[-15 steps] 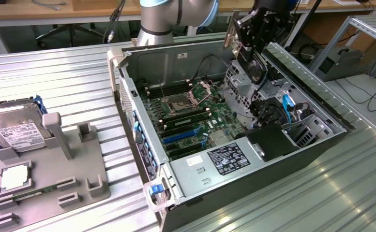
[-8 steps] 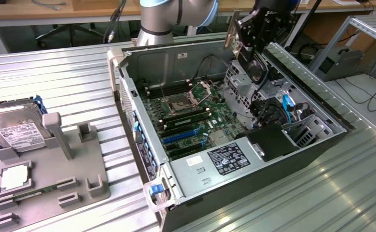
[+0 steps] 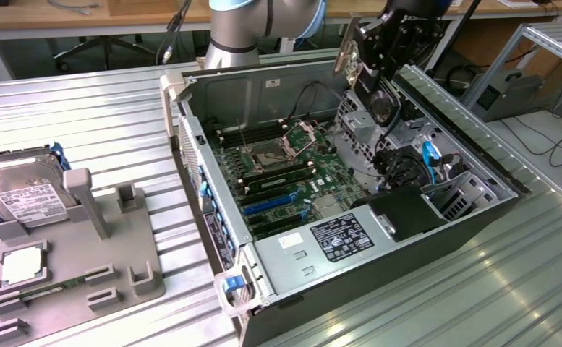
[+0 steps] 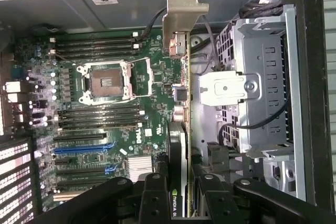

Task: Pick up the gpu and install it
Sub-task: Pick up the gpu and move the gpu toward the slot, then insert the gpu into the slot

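Lying open on the ribbed metal table (image 3: 87, 116), the case (image 3: 261, 94) is seen with its board (image 3: 281, 173) exposed. In the exterior view, a grey fixture (image 3: 116, 253) with a hard drive (image 3: 20, 195) is noted well apart on the left.

- The gpu (image 4: 178, 156) is found off the fixture, held in the air over the case's drive-bay side, above the board and touching none of it.
- In the wrist view the card is seen edge-on, with its bracket (image 4: 184, 9) at the far end from the grip.
- The gripper (image 4: 181, 203) is closed on the gpu: the card's two faces are pinched at the end opposite the bracket by narrow-set jaws, one finger (image 4: 153, 198) on each side.
- The blue slot (image 4: 84, 149) is seen empty, to one side of the card.

Handling, as judged: the card is taken to be light and stiff, but fragile. It is best gripped across the flat faces near an end, as here, with the connector edge and fan left untouched. A slip or twist in so narrow a hold is thought possible.
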Tool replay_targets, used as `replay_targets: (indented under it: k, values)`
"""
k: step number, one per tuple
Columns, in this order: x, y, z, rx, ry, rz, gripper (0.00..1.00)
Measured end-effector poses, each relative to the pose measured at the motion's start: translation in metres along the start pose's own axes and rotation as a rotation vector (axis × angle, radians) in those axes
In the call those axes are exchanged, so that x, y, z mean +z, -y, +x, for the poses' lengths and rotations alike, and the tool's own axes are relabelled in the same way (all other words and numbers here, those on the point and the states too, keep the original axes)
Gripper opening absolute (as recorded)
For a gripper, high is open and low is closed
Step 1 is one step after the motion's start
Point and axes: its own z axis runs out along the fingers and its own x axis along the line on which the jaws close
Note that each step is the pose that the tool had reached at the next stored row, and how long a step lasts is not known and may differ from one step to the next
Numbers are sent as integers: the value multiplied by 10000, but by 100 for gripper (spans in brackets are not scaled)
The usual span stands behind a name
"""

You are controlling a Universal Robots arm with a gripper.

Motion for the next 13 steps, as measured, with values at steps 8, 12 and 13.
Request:
replay_targets:
  k: [8,12,13]
  values:
    - [4,-1,-17,-375,-22,-7,27]
    - [4,-1,-17,-377,-23,-8,27]
    - [4,-1,-17,-377,-22,-8,27]
